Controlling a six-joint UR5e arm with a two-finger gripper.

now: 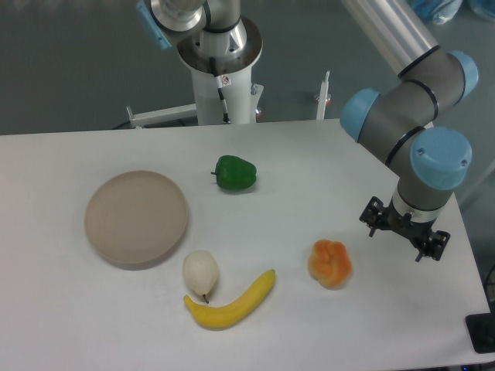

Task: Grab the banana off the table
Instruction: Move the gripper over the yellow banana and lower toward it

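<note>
The banana (231,305) is bright yellow and curved. It lies flat on the white table (309,178) near the front edge, its left end just below a pale cream pear-shaped fruit (200,272). My gripper (404,230) hangs under the blue-capped wrist at the right side of the table, well to the right of the banana and just right of the orange pepper (330,263). Its black mount shows; the two black fingers show too, and they are spread open. Nothing shows in the gripper.
A round beige plate (136,218) sits at the left. A green pepper (234,173) lies in the middle toward the back. The arm's base column (224,77) stands behind the table's far edge. The table's right edge is close to the gripper.
</note>
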